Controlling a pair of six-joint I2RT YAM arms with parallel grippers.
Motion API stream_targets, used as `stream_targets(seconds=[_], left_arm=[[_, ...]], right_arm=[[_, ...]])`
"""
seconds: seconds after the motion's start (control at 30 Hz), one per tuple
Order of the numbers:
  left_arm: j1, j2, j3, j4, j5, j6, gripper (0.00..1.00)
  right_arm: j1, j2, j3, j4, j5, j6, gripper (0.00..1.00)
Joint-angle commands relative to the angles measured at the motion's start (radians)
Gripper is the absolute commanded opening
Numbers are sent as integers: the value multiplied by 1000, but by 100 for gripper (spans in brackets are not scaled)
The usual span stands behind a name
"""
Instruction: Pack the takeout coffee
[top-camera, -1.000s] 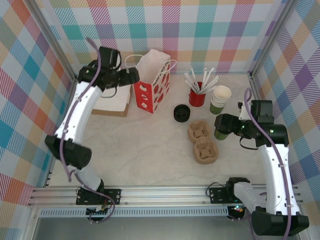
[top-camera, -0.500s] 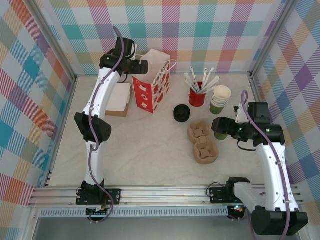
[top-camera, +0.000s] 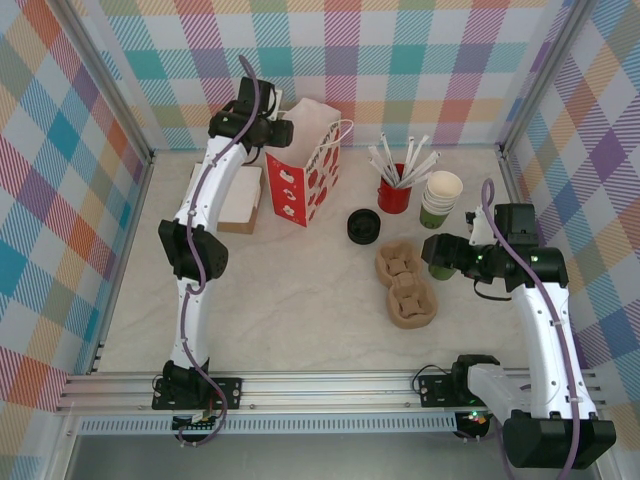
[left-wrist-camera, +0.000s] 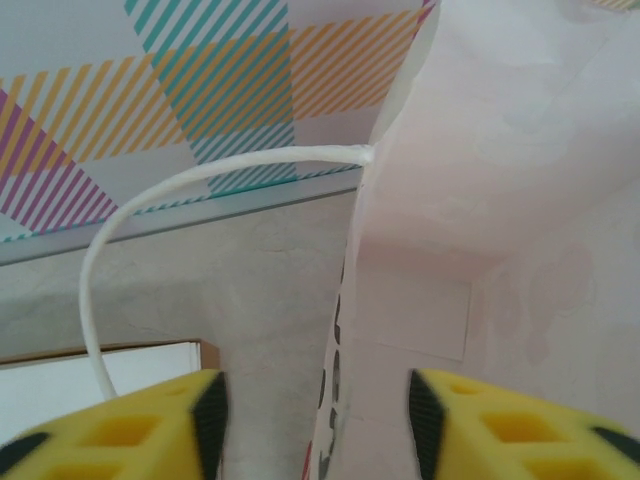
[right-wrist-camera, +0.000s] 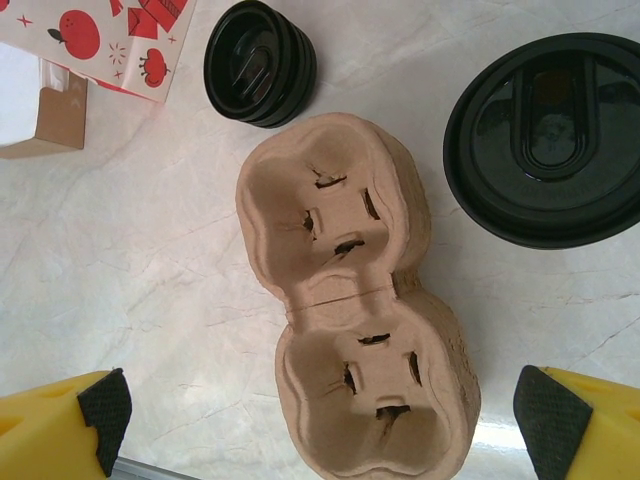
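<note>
The takeout coffee (right-wrist-camera: 545, 140), a green cup with a black lid, stands on the table at the right (top-camera: 441, 268). My right gripper (top-camera: 440, 250) hovers over it, partly covering it. That gripper (right-wrist-camera: 325, 410) is open wide and holds nothing; the lidded cup is at the upper right of its wrist view. The red paper bag (top-camera: 300, 170) stands upright at the back. My left gripper (top-camera: 283, 132) is at the bag's top left rim. In the left wrist view the gripper (left-wrist-camera: 317, 420) straddles the bag's wall (left-wrist-camera: 350, 330), with a gap on each side of the paper.
A brown two-cup carrier (top-camera: 405, 285) lies beside the coffee. A stack of loose black lids (top-camera: 363, 226) sits between bag and carrier. A red cup of stirrers (top-camera: 393, 190) and stacked lidless green cups (top-camera: 440, 200) stand behind. A white-topped box (top-camera: 235, 200) lies left of the bag.
My left arm has swung from the bag's left side down to its top rim, and its jaws have narrowed around the paper wall. The right arm has barely moved.
</note>
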Motion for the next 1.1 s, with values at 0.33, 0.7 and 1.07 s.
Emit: stream_targets(seconds=[0.33, 0.7, 1.07], left_arm=[[13, -62, 33, -83, -26, -13, 0], [-20, -413, -342, -28, -80, -209, 0], [-153, -902, -946, 97, -195, -468, 0]], right_arm=[[-2, 2, 18, -1, -7, 12, 100], [-3, 30, 91, -77, 18, 24, 100], [-1, 114, 23, -105, 35, 37, 92]])
